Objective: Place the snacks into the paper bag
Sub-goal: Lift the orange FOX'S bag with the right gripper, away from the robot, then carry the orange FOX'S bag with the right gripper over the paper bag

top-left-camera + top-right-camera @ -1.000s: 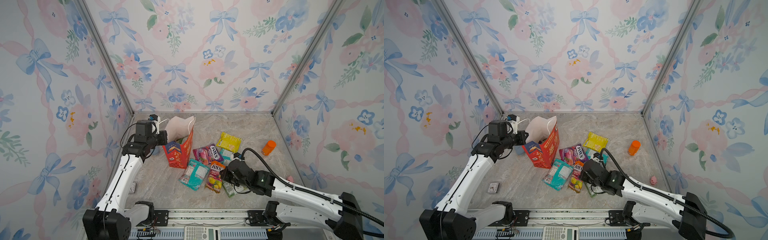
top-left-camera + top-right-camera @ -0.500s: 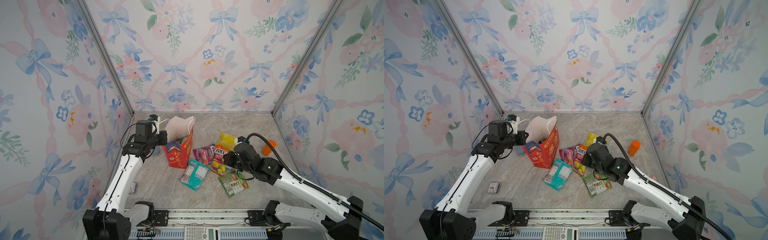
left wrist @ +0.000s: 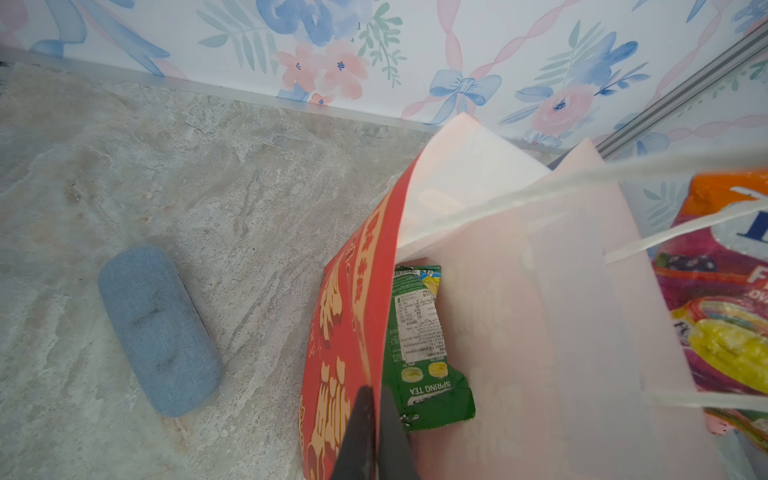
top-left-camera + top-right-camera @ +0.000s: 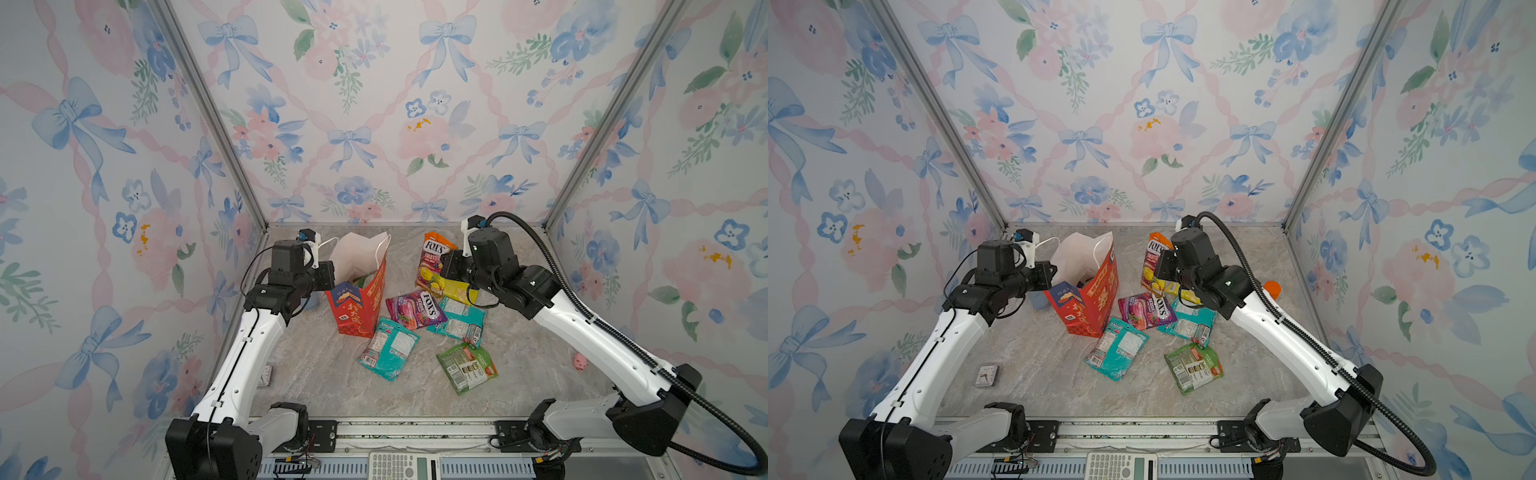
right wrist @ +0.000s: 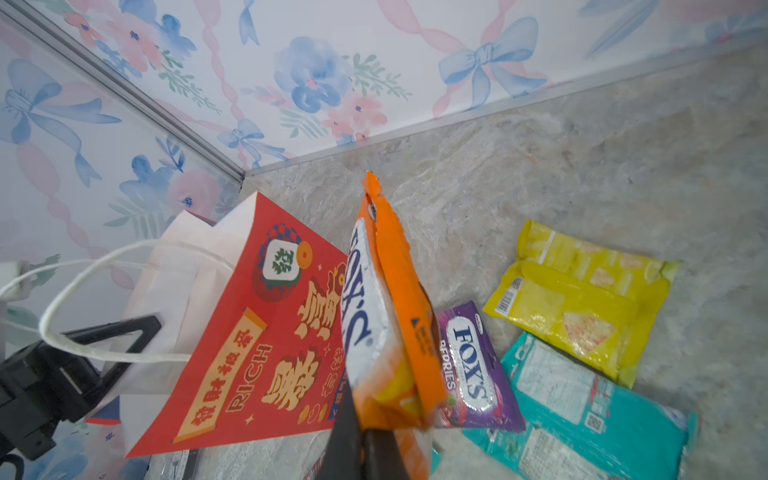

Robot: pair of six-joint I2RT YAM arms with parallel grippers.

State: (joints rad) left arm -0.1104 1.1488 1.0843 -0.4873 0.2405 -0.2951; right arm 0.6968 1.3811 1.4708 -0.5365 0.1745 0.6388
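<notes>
Right wrist view: right pincer (image 5: 365,436), squeezing the orange packet (image 5: 399,299), has lifted it; paper bag (image 5: 266,332) waits just beside.

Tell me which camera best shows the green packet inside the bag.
Left wrist view: the green packet lies inside the paper bag, its label readable. Both top views show at most a sliver at the bag's mouth; the right wrist view shows the bag's red outside and some pale lining, but not the packet.

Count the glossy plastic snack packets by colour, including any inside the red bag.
Orange plastic packets: 1
Yellow plastic packets: 1
Purple plastic packets: 1
Teal plastic packets: 2
Green plastic packets: 2, one inside red paper bag
Total: 7
</notes>
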